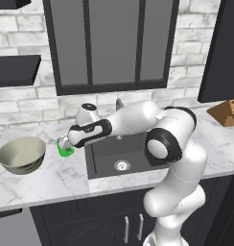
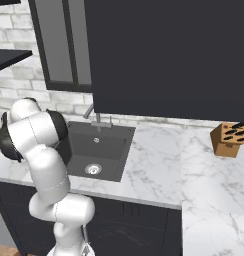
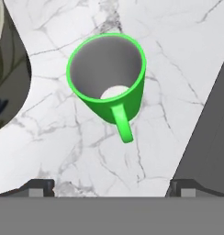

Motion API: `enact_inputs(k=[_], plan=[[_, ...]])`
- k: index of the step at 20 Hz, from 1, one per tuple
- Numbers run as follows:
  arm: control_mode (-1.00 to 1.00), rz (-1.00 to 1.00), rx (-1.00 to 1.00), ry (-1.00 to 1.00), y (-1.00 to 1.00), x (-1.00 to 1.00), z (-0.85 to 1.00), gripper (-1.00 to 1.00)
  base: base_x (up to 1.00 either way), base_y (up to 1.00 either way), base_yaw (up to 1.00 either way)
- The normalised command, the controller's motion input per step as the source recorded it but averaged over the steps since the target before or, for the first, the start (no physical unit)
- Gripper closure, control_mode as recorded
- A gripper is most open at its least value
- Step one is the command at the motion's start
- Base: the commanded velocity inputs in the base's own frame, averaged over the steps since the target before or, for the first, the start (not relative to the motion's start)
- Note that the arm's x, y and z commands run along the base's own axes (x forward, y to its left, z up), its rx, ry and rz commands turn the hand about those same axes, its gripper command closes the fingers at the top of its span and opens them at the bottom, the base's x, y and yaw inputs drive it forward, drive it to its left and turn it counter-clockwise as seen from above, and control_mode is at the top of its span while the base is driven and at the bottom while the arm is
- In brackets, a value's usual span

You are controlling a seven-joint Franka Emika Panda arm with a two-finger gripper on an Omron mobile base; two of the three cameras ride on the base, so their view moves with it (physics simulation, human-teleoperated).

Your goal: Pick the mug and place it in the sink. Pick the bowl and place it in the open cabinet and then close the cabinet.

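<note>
The small bright green mug (image 3: 107, 78) stands upright on the marble counter, its handle (image 3: 123, 124) pointing toward my hand. My gripper (image 3: 111, 188) hovers just above it, open, with both fingertips (image 3: 40, 187) spread wide and nothing between them. From the left base view the mug (image 1: 66, 149) peeks out under the gripper (image 1: 64, 143), left of the dark sink (image 1: 104, 156). The wide beige bowl (image 1: 21, 153) sits further left on the counter, and its rim (image 3: 8, 69) shows beside the mug. A dark upper cabinet (image 1: 219, 53) hangs at the right; I cannot tell how its doors stand.
A grey faucet (image 1: 120, 104) rises behind the sink, under a dark-framed window (image 1: 111, 43). A wooden knife block (image 1: 228, 112) stands at the counter's far right. Dark shelves (image 1: 16, 69) jut out above the bowl. My arm's elbow (image 1: 162, 144) hangs over the sink's right side.
</note>
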Motion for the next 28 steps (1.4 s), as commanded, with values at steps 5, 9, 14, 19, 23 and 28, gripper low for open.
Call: enact_inputs(k=[5, 9, 14, 19, 23, 28], plan=[[-1.00, 0.00, -0.03, 0.00, 0.10, 0.24, -0.12, -1.00, 0.00, 0.00, 0.00], [-1.00, 0.00, 0.00, 0.00, 0.01, 0.26, -0.08, -1.00, 0.00, 0.00, 0.00], [-1.00, 0.00, 0.00, 0.00, 0.02, 0.27, -0.12, -1.00, 0.00, 0.00, 0.00], [-1.00, 0.00, 0.00, 0.00, 0.09, 0.22, -0.21, -1.00, 0.00, 0.00, 0.00], [-1.00, 0.00, 0.00, 0.00, 0.19, 0.15, -0.25, -1.00, 0.00, 0.00, 0.00], [-1.00, 0.00, 0.00, 0.00, 0.17, 0.18, -0.27, -1.00, 0.00, 0.00, 0.00]])
